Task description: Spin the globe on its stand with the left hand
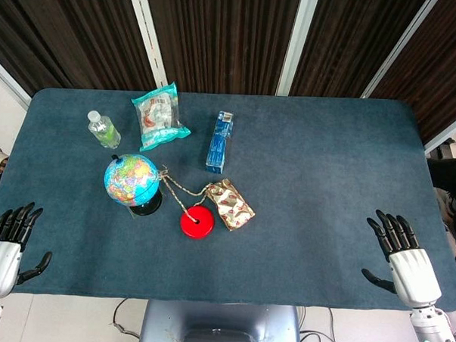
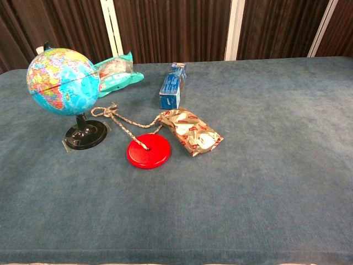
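A small blue globe stands upright on a black round stand at the left middle of the table; the chest view shows the globe and its stand at the left. My left hand hovers over the table's near left corner, fingers spread, holding nothing, well short of the globe. My right hand hovers over the near right edge, fingers spread and empty. Neither hand shows in the chest view.
A red disc on a braided rope lies right beside the stand. Next to it is a brown snack packet. Farther back are a blue box, a teal bag and a small bottle.
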Robot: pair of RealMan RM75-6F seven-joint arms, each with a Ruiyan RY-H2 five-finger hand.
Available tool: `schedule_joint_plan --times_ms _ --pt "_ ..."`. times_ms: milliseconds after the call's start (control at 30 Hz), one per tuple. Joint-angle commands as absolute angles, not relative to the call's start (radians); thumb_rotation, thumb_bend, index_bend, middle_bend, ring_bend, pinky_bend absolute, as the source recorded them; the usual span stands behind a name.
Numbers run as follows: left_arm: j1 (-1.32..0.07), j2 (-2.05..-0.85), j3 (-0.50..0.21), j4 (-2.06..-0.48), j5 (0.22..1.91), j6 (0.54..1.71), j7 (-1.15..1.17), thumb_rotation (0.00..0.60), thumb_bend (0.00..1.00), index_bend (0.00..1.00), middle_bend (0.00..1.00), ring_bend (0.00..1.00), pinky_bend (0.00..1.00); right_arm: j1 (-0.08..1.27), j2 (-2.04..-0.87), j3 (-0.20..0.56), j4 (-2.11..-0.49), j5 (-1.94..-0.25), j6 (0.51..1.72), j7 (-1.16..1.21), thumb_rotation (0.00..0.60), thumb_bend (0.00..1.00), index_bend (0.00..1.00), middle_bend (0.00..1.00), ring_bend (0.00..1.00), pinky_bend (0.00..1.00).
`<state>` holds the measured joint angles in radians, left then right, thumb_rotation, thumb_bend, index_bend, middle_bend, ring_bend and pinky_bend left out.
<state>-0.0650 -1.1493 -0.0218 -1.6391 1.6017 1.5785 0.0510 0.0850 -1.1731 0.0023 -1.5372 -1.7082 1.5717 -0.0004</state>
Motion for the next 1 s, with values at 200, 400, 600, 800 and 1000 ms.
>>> schedule_joint_plan --times_ms 200,400,600,800,1000 --pt "-0.099 -1.199 -0.044 -1.610 1.603 1.555 -0.081 0.600 0.32 0.00 0.00 0.00 0.06 0.084 -1.170 0.000 -1.549 -1.705 1.569 -0.006 0.600 0.06 0.00 0.00 0.00 0.00" --pt "-0.189 -1.272 -0.129 -1.561 1.496 1.437 -0.363 0.600 0.32 0.00 0.00 0.00 0.04 0.089 -1.168 0.001 -1.552 -1.691 1.551 -0.013 0.600 0.07 0.00 0.00 0.00 0.00" --pt "-0.278 -1.329 -0.218 -1.520 1.420 1.358 -0.434 0.600 0.31 0.00 0.00 0.00 0.03 0.092 -1.173 0.010 -1.557 -1.670 1.539 -0.028 0.600 0.06 0.00 0.00 0.00 0.00" --pt "-0.334 -1.381 -0.263 -1.514 1.386 1.322 -0.478 0.600 0.31 0.00 0.00 0.00 0.03 0.103 -1.178 0.015 -1.561 -1.646 1.507 -0.046 0.600 0.07 0.00 0.00 0.00 0.00" --pt "-0.374 -1.418 -0.272 -1.516 1.372 1.291 -0.460 0.600 0.31 0.00 0.00 0.00 0.03 0.105 -1.174 0.017 -1.565 -1.635 1.500 -0.043 0.600 0.06 0.00 0.00 0.00 0.00"
